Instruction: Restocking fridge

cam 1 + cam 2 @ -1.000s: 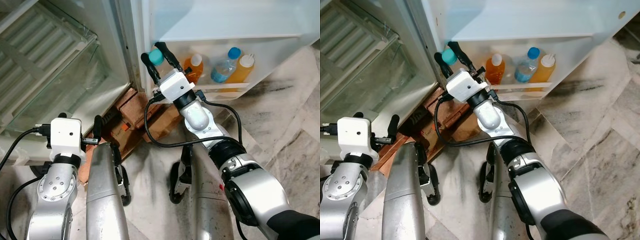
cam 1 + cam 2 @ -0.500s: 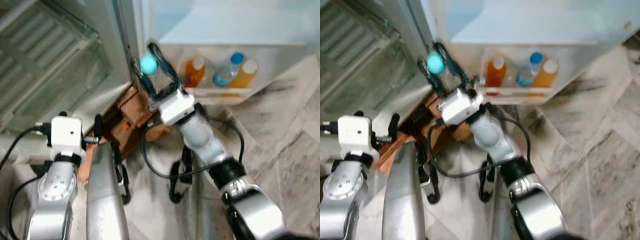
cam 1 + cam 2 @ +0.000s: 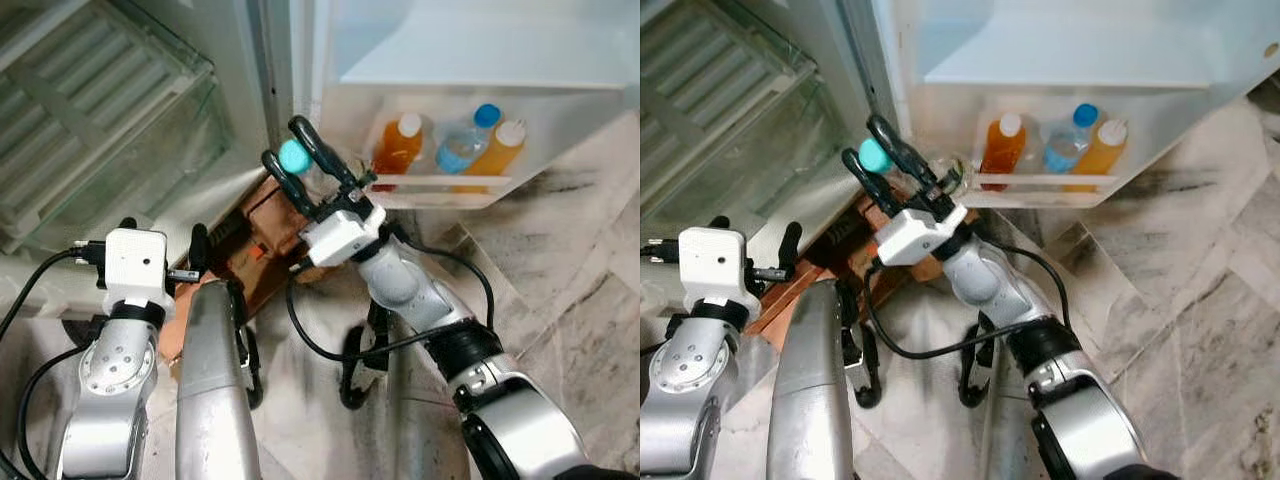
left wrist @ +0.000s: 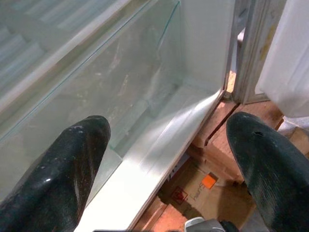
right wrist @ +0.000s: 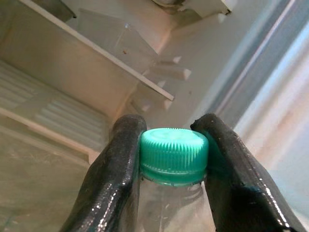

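My right gripper (image 3: 287, 147) is shut on the neck of a clear bottle with a teal cap (image 3: 293, 156), held in front of the fridge's hinge edge, left of the door shelf (image 3: 440, 182). In the right wrist view the black fingers (image 5: 116, 164) clamp just under the teal cap (image 5: 174, 147). The door shelf holds two orange drink bottles (image 3: 398, 145) and a water bottle with a blue cap (image 3: 462, 145). My left gripper (image 4: 166, 125) is open and holds nothing, low before the fridge's glass-fronted drawer (image 4: 96, 87).
The fridge body with its glass drawer (image 3: 130, 150) stands at the left, the open door at the upper right. Brown cardboard and wooden blocks (image 3: 255, 235) lie under the fridge's corner. Marble floor (image 3: 560, 260) stretches to the right.
My right gripper has drawn the teal-capped bottle left and down, away from the door shelf toward the hinge edge. The camera has shifted a little. The left arm has stayed put.
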`<state>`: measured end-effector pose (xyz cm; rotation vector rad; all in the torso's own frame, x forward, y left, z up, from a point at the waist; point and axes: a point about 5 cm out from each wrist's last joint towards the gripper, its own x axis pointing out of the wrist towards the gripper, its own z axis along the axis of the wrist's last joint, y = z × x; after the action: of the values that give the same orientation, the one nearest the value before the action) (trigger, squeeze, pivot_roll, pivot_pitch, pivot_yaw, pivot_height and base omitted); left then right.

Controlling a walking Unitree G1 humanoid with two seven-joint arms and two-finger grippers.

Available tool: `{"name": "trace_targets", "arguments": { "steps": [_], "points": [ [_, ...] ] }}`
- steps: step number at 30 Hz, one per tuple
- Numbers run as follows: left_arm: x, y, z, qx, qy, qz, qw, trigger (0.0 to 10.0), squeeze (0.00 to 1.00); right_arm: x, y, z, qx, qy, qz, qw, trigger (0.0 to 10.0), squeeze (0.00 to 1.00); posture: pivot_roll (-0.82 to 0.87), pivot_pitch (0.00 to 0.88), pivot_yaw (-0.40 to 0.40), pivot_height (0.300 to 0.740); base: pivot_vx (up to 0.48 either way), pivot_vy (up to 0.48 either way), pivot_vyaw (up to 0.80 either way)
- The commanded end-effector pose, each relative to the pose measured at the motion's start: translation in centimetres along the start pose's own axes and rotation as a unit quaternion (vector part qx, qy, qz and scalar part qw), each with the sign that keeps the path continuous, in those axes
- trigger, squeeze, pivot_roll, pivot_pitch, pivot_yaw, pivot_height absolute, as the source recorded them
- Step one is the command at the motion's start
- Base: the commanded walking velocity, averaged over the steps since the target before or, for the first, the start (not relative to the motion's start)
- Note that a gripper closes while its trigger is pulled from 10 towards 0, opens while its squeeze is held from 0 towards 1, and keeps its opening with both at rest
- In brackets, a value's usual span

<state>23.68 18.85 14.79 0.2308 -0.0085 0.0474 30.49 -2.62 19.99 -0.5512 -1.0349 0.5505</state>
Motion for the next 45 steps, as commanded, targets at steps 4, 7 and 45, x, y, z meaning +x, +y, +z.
{"name": "trace_targets", "arguments": {
  "steps": [4, 7, 45],
  "points": [
    [-0.7, 0.1, -0.6, 0.007, 0.015, -0.002, 1.0, 10.0, 0.0, 0.8, 0.5, -0.6, -0.025, -0.002, 0.014, 1.0, 10.0, 0.0, 0.21, 0.443, -0.014, 0.569, 0.0, 0.0, 0.0],
    [-0.8, 0.1, -0.5, 0.008, 0.015, -0.003, 1.0, 10.0, 0.0, -0.1, 0.8, -2.5, -0.056, 0.048, 0.032, 0.997, 10.0, 0.0, 0.22, 0.448, -0.015, 0.569, 0.0, 0.0, 0.0],
    [-3.9, -0.1, 1.1, 0.03, 0.008, -0.012, 0.999, 10.0, 0.0, 2.8, -1.2, -4.3, -0.094, 0.098, -0.049, 0.99, 10.0, 0.0, 0.3, 0.514, -0.038, 0.569, 0.0, 0.0, 0.0]
  ]
}}
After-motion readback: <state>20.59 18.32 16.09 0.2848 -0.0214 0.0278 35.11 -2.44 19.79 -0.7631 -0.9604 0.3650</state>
